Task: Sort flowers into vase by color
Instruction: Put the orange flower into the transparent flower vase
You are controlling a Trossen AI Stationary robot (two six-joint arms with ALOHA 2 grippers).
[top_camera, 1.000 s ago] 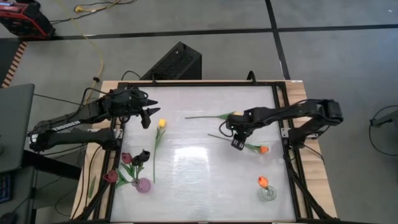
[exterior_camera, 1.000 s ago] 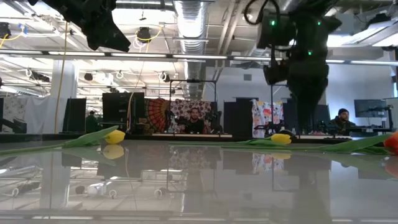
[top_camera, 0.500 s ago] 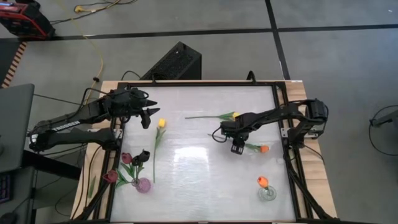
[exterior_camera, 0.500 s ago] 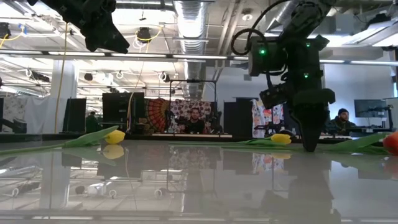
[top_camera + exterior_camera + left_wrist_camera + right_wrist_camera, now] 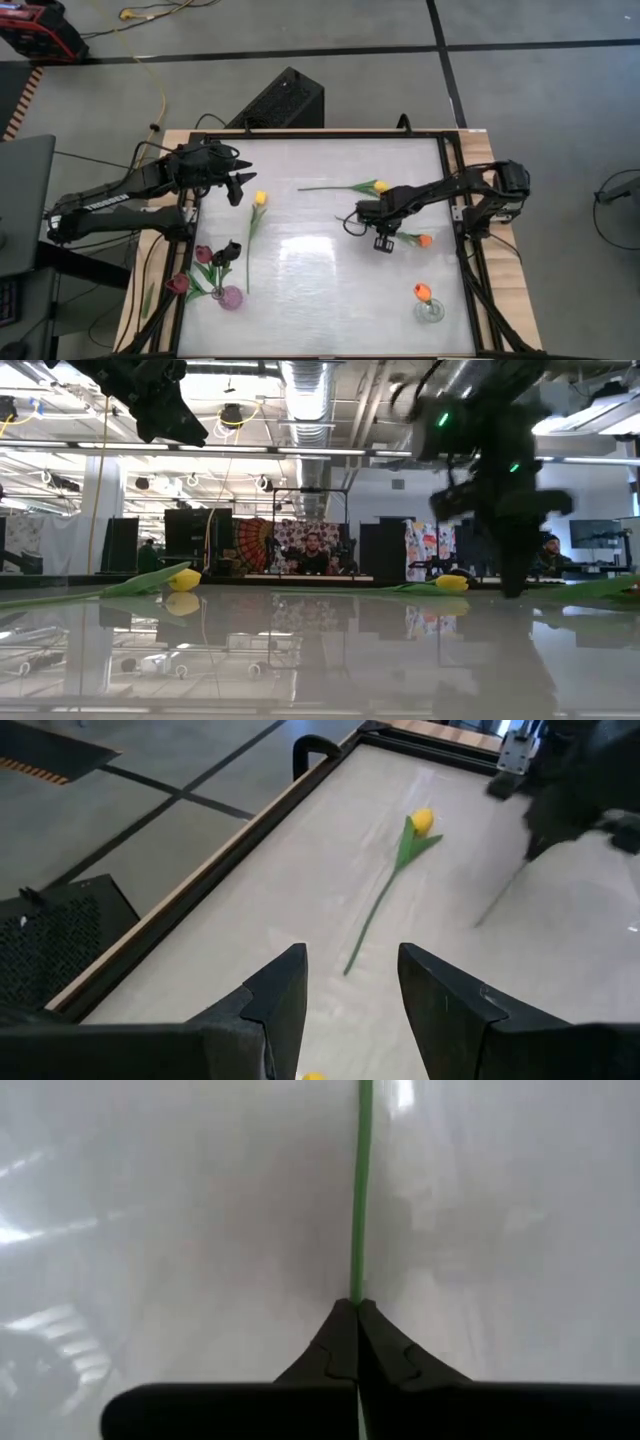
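**Right hand pinches orange tulip stem**

Right hand (image 5: 381, 241), at 3 o'clock of table (image 5: 320, 310) center, is clamped on the orange tulip (image 5: 424, 240) stem, low for lifting. Clear vase (image 5: 430, 311) waits at 5 o'clock near the edge; path open. Left hand (image 5: 238, 187) hovers part open at 10 o'clock, above the yellow tulip (image 5: 260, 199).
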